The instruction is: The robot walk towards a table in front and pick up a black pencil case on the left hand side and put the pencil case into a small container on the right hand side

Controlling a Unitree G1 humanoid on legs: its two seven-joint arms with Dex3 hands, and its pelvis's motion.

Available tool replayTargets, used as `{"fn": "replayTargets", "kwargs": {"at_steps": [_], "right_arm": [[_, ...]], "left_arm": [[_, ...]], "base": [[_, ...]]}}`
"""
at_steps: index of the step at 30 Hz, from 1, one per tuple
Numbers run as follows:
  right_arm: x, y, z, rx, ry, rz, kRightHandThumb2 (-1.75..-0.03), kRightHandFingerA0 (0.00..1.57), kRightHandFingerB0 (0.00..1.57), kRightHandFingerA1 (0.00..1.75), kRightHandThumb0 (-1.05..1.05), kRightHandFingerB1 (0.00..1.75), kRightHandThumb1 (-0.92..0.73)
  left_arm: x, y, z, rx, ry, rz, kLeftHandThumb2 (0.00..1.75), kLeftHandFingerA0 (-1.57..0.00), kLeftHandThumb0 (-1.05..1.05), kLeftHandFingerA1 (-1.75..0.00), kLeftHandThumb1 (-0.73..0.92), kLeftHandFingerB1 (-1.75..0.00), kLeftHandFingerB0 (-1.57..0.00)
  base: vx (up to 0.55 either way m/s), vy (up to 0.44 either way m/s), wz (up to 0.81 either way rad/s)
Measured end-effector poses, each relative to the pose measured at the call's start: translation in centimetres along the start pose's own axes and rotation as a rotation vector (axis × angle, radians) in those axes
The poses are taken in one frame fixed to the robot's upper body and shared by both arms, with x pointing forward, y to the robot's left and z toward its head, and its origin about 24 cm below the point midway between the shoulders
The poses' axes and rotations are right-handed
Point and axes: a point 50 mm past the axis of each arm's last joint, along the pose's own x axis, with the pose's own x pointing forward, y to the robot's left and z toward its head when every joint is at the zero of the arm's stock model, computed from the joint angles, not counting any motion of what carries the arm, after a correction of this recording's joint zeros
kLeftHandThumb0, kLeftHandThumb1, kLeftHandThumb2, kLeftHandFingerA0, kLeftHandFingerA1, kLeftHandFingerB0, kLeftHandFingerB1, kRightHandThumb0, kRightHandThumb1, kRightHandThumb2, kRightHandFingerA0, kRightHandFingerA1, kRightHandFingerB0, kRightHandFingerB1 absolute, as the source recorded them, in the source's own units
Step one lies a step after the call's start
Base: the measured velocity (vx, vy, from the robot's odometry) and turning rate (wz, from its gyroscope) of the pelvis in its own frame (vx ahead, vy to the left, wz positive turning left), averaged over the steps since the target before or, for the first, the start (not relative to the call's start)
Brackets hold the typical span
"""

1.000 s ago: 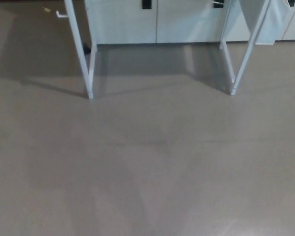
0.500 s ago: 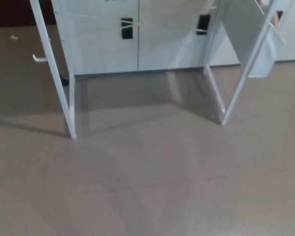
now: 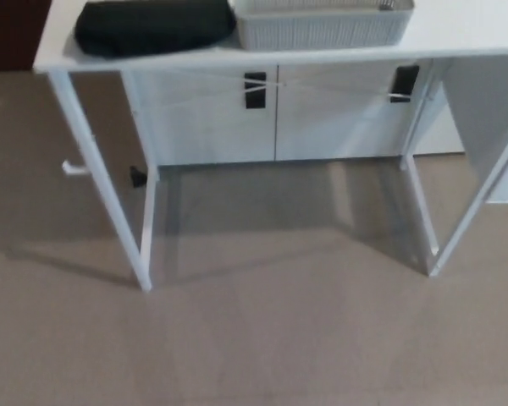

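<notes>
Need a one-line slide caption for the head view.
Black pencil case beside grey container on white table.

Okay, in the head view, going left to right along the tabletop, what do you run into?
Black pencil case → small container, a pale ribbed basket right beside the case → bare white table top out to the right edge. Neither robot hand is in view.

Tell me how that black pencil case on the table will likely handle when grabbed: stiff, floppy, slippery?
The pencil case looks soft: its outline is rounded and slightly slumped, so it will probably sag rather than stay stiff. Its matte surface suggests fabric, likely not slippery. It lies flat and wide on the table beside the basket, so rolling seems unlikely.
</notes>
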Motion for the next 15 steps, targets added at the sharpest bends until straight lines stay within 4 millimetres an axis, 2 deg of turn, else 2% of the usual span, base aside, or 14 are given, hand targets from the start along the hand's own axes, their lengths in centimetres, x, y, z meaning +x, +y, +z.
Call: {"fn": "replayTargets", "kwargs": {"at_steps": [2, 5, 6, 12, 13, 15], "right_arm": [[-0.39, 0.06, -0.57, 0.001, 0.019, 0.002, -0.92, 0.08, 0.04, 0.44, -0.74, 0.34, -0.61], [-0.01, 0.10, -0.06, 0.000, 0.003, 0.006, -0.92, 0.08, 0.04, 0.44, -0.74, 0.34, -0.61], [0.01, 0.11, -0.04, 0.000, 0.003, 0.007, -1.06, 0.00, 0.00, 0.50, -0.37, 0.49, -0.50], [-0.40, 0.28, -0.57, -0.002, 0.020, 0.013, -1.06, 0.00, 0.00, 0.50, -0.36, 0.49, -0.50], [-0.43, 0.28, -0.60, -0.002, 0.020, 0.013, -0.92, 0.09, 0.04, 0.44, -0.73, 0.35, -0.61], [-0.47, 0.29, -0.61, -0.002, 0.020, 0.014, -0.92, 0.08, 0.05, 0.44, -0.73, 0.35, -0.61]], "left_arm": [[-0.16, -0.12, -0.23, -0.003, 0.007, -0.004, 0.63, -0.21, -0.42, -0.35, 0.74, -0.29, -0.17], [0.03, -0.06, 0.19, 0.002, -0.011, -0.005, 0.63, -0.21, -0.42, -0.35, 0.74, -0.29, -0.17], [0.01, 0.06, 0.20, 0.005, -0.011, -0.003, 0.63, -0.21, -0.42, -0.35, 0.74, -0.29, -0.18], [-0.02, 0.07, 0.13, 0.011, -0.011, -0.006, 0.63, -0.23, -0.42, -0.36, 0.73, -0.30, -0.19], [-0.07, 0.08, 0.04, 0.011, -0.008, -0.006, 0.62, -0.24, -0.41, -0.36, 0.73, -0.30, -0.21], [-0.09, 0.02, -0.02, 0.014, -0.006, -0.008, 0.62, -0.24, -0.41, -0.37, 0.72, -0.30, -0.21]], "base": [[0.59, 0.172, 0.02], [0.44, 0.197, -0.64], [0.40, 0.127, -0.21], [0.34, 0.074, 0.04], [0.28, -0.045, 0.17], [0.33, -0.066, 0.24]]}}
